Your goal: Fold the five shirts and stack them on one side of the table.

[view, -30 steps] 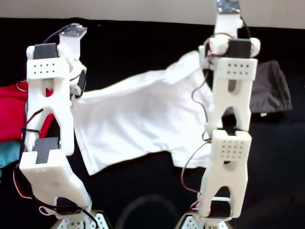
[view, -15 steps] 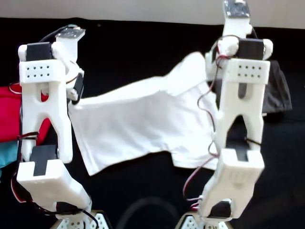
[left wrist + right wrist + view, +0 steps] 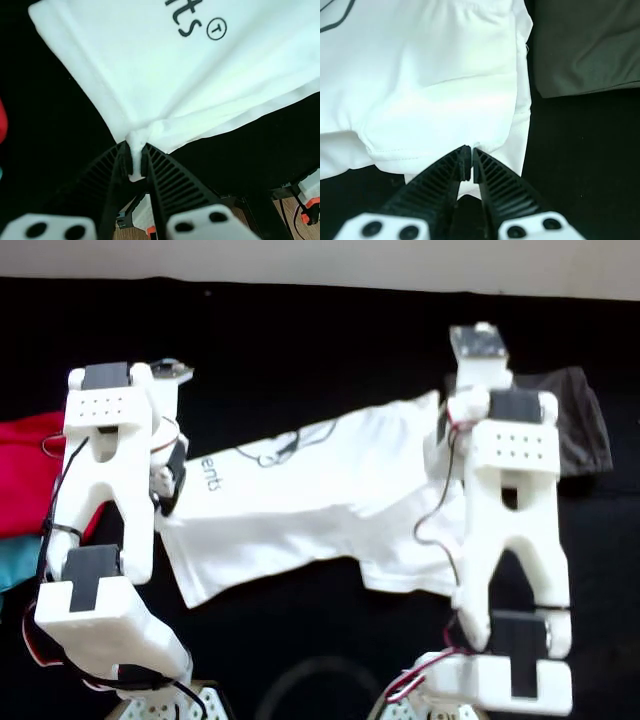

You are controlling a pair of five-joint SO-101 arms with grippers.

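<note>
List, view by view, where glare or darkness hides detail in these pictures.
High view: the white shirt glares, its folds faint; the dark shirt nearly merges with the black table. Left wrist view: creases show as soft shadows where the left gripper pinches the cloth. Right wrist view: brightest mid-shirt, yet the hem stitching by the right gripper shows.

A robotics lab bench: white printed left arm (image 3: 100, 480) and right arm (image 3: 512, 490), loose wiring (image 3: 432, 525), a black-draped table (image 3: 300, 330), and a pale wall (image 3: 300, 258) along the top.

left pincer (image 3: 134, 151) + right pincer (image 3: 471, 151): drawn back | white shirt (image 3: 330, 495): far edge folded over, print (image 3: 268, 452) showing
</note>
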